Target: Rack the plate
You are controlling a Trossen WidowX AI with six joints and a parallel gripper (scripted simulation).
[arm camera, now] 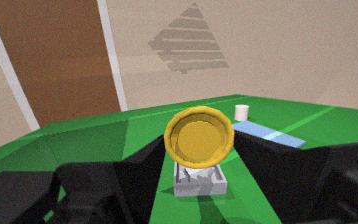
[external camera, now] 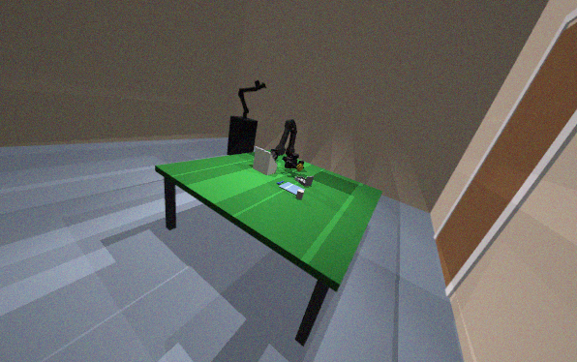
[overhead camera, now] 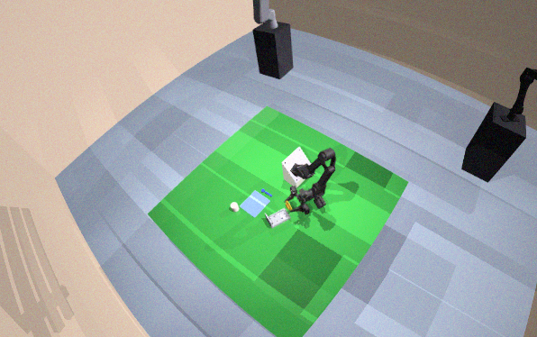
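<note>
Pincer [arm camera: 198, 150] clamped on yellow plate [arm camera: 198, 136], held on edge clear of green worktop [arm camera: 305, 125], open face turned toward wrist camera. Grey dish rack [arm camera: 200, 180] on worktop directly below and beyond plate, not touching it. Light-blue mat [arm camera: 269, 134] farther off to right, white cup [arm camera: 241, 112] beyond it. Seen from above: plate [overhead camera: 288, 204] just beside rack [overhead camera: 278, 218], white box [overhead camera: 295, 167] near arm.

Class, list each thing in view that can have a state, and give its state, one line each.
Plate: held upright in the closed jaws, above the rack.
Dish rack: on the table, no plate in it yet.
Cup: upright, beyond the blue mat.
Gripper: shut on the plate.
</note>
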